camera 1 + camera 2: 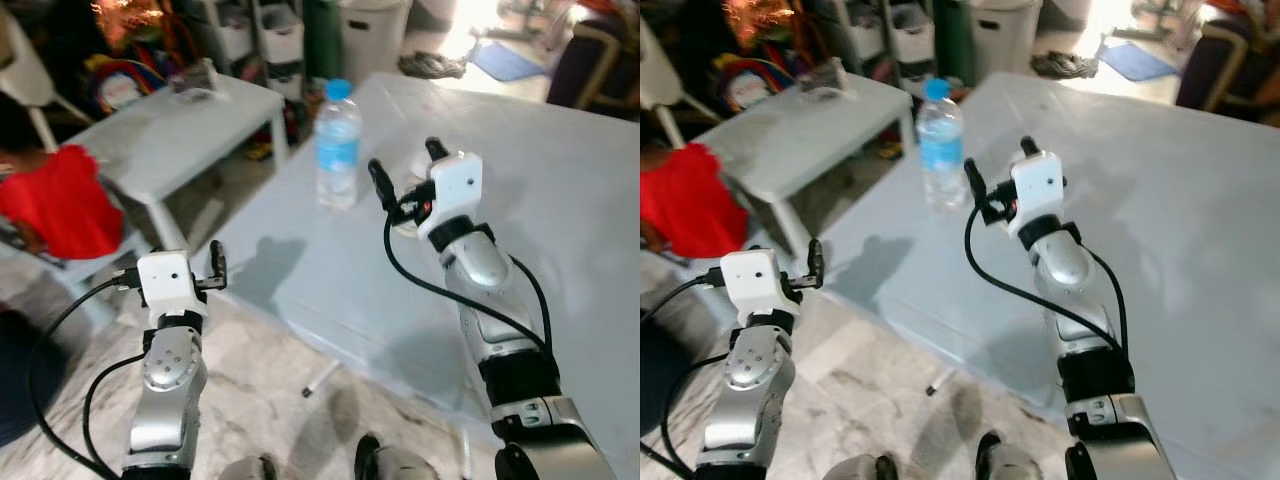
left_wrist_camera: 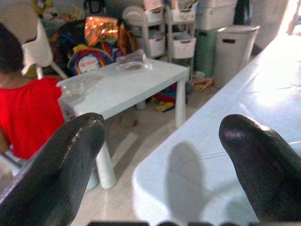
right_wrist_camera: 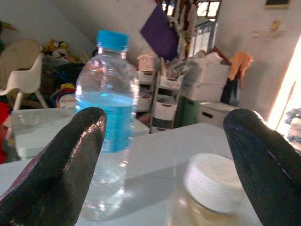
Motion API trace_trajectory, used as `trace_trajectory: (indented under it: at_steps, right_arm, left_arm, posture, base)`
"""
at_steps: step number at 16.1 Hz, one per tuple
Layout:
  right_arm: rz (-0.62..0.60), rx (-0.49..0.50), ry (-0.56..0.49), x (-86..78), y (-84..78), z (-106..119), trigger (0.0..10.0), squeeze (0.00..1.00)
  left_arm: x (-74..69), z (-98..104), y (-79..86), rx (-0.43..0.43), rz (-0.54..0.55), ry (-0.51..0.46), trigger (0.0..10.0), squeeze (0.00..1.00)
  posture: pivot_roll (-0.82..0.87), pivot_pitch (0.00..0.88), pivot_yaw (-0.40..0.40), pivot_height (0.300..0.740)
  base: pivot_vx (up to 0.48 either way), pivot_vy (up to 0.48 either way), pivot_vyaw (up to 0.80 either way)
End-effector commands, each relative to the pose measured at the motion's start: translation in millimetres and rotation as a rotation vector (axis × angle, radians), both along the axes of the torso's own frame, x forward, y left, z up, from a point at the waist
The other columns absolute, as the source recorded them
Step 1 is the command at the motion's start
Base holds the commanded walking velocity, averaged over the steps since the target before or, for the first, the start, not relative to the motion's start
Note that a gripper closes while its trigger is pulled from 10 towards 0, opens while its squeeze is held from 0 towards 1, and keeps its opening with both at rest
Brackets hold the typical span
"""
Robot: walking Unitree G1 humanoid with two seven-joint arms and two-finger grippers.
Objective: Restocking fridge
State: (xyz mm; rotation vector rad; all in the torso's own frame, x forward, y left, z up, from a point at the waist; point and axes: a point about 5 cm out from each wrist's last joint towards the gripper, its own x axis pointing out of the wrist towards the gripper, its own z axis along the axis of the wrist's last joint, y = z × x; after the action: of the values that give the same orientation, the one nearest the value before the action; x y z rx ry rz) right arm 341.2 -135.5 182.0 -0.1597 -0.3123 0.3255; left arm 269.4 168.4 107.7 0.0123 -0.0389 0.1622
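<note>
Left gripper [image 1: 190,268] lower left, fingers spread, empty, off the table [image 1: 560,190] edge. Water bottle [image 1: 337,146] upper centre, upright, long axis vertical. Right gripper [image 1: 405,178] centre-right, fingers spread around a white-lidded jar [image 3: 214,181]; bottle lies just left of it, so right arm is nearer.

head eyes look down over the white table [image 1: 560,200]; the right wrist view closely faces the water bottle [image 3: 110,117]

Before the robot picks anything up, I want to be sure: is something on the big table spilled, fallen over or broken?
Nothing stands out. The water bottle stands upright with its blue cap on, and the white-lidded jar beside it is closed. No spill shows on the table. The right gripper, open, points at the jar.
</note>
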Motion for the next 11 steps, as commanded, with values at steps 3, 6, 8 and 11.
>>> trace_trajectory:
  at_steps: [3, 6, 8, 11]
  right_arm:
    - [0.025, 0.002, -0.055, -14.3, 10.1, 7, 10.0, 0.00]
    - [0.051, -0.013, -0.096, -26.2, 17.0, 12, 10.0, 0.00]
    - [0.059, -0.027, -0.107, -32.1, 18.5, 13, 10.0, 0.00]
    - [0.060, -0.044, -0.102, -36.5, 17.8, 10, 10.0, 0.00]
  left_arm:
    - [-11.3, 5, 14.2, 0.002, 0.043, 0.001, 10.0, 0.00]
    - [-12.9, 9, 14.3, 0.001, 0.040, -0.016, 10.0, 0.00]
    - [-12.6, 12, 12.9, -0.002, 0.033, -0.027, 10.0, 0.00]
    - [-11.0, 14, 9.0, -0.010, 0.025, -0.033, 10.0, 0.00]
  posture:
    - [-0.04, 0.071, 0.048, 0.740]
    - [-0.05, 0.071, 0.048, 0.740]
    - [-0.06, 0.067, 0.044, 0.740]
    - [-0.06, 0.063, 0.038, 0.740]
  base:
    - [0.000, 0.100, 0.00]
    - [0.000, 0.480, 0.00]
    - [0.000, 0.480, 0.00]
    - [0.000, 0.480, 0.00]
